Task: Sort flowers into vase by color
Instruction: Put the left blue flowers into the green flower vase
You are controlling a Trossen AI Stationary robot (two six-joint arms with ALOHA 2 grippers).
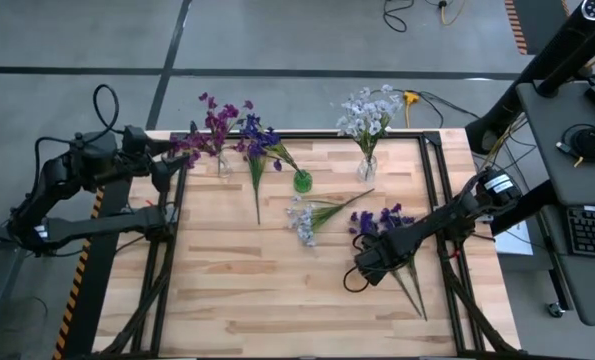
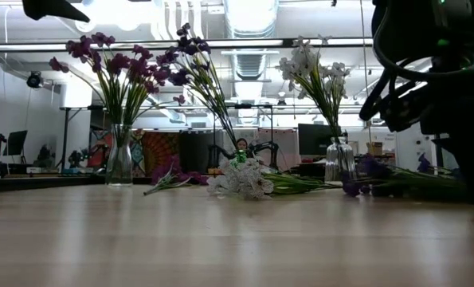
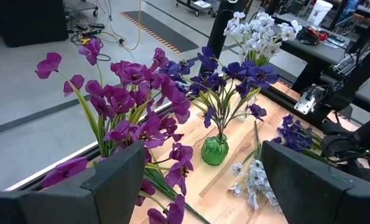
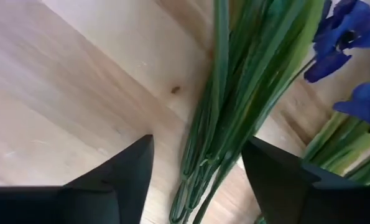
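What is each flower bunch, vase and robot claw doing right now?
Magenta flowers: standing in a clear vase.
Blue flowers: standing in the green vase.
White flowers: standing in a clear vase.
Loose white sprig: lying flat.
Loose blue sprig: lying flat.
Right gripper: open over its stems.
Left gripper: open, beside the magenta flowers.

Pale matt wooden tabletop (image 1: 237, 280), glossy green glass vase (image 3: 214, 150)

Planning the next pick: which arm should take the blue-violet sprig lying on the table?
Right. Its end effector is open and sits low over the stems of the loose blue-violet sprig; the right wrist view shows those stems between its fingers. The left end effector is open too, but up by the magenta bunch.
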